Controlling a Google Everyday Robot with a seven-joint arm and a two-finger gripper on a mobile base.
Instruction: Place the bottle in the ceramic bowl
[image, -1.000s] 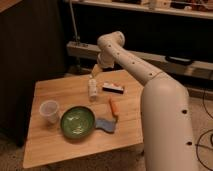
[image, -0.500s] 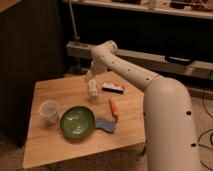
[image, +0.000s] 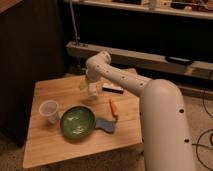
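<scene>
The arm has dipped, bringing the pincer (image: 86, 82) down to the bottle (image: 93, 90), which is upright on the table (image: 45, 145) just behind the bowl (image: 77, 121). It has not clamped yet; that approach from above suits a short carry forward.

From where I stand: one wooden table (image: 47, 146) carrying one green bowl (image: 77, 122), one clear cup (image: 49, 110), one white bottle (image: 93, 91), one orange stick (image: 114, 106), one blue cloth (image: 106, 125) and one dark flat bar (image: 113, 89). One robot arm (image: 127, 81), its one gripper (image: 88, 84) right at the bottle.
</scene>
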